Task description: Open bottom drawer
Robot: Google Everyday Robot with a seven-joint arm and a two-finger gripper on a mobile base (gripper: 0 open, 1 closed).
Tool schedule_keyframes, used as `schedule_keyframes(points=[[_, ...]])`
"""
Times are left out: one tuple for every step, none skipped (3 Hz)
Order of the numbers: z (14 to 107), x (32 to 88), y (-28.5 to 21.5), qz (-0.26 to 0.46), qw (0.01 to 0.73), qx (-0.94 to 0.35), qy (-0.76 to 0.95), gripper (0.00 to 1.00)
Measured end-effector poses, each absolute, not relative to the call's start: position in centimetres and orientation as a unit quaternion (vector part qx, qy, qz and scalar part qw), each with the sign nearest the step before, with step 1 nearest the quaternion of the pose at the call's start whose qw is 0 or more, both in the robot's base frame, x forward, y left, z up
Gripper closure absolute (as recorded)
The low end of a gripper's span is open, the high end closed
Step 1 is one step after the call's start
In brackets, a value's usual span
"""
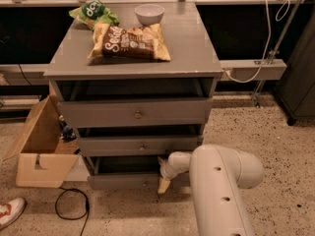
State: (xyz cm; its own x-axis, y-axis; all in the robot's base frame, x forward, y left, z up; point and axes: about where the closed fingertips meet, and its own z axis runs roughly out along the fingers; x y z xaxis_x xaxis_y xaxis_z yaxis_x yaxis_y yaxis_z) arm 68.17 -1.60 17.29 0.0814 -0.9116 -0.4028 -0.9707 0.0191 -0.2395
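Bottom drawer (123,181), lowest in the grey cabinet (197,58) near the floor: stiff painted wood, prob. light, so you'd pull straight at its centre knob, not clear here. Gripper (164,184) sits at the front, right of centre; it's set fully open; can't tell if it holds anything. Farther up: mid drawer (113,145) w/ round metal knob, then a crinkly chip bag (130,42) and a smooth white bowl (149,13).

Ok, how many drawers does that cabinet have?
3, stacked in the grey cabinet: the top drawer, the middle drawer below it, and the bottom drawer lowest. The tool is at the bottom drawer's front, right of its centre.
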Motion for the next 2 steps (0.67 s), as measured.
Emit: schedule_keyframes(points=[[17.3, 65.8, -1.4, 0.089, 0.18, -0.712, 0.673, 0.0], [17.3, 63.0, -2.1, 0.109, 0.129, -0.708, 0.685, 0.0]])
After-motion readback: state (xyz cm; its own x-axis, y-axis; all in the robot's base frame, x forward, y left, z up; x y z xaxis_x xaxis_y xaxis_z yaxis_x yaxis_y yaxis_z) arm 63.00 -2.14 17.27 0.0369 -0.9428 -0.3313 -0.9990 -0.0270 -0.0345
